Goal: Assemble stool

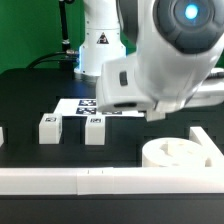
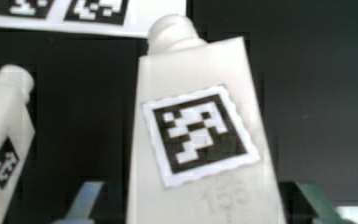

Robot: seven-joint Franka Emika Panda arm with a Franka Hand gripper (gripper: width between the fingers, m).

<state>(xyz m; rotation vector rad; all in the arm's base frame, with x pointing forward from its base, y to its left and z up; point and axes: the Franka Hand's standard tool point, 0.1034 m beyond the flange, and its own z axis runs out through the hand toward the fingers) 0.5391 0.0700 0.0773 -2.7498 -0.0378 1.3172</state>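
Observation:
A white block leg (image 2: 197, 90) with a black-and-white tag fills the wrist view. My gripper (image 2: 204, 204) is shut on it, one finger on each side of its near end. Its narrow tip points toward the marker board (image 2: 66, 9). A second leg (image 2: 2, 125) lies close beside it. In the exterior view two legs (image 1: 48, 128) (image 1: 95, 130) lie on the black table. The round white seat (image 1: 176, 152) lies at the exterior view's right. The arm's bulky wrist (image 1: 160, 60) hides most of the gripper and of the held leg there.
A long white bar (image 1: 60, 181) runs along the table's near edge in the exterior view. The marker board (image 1: 92, 103) lies behind the two legs. The arm's base (image 1: 98, 40) rises at the back.

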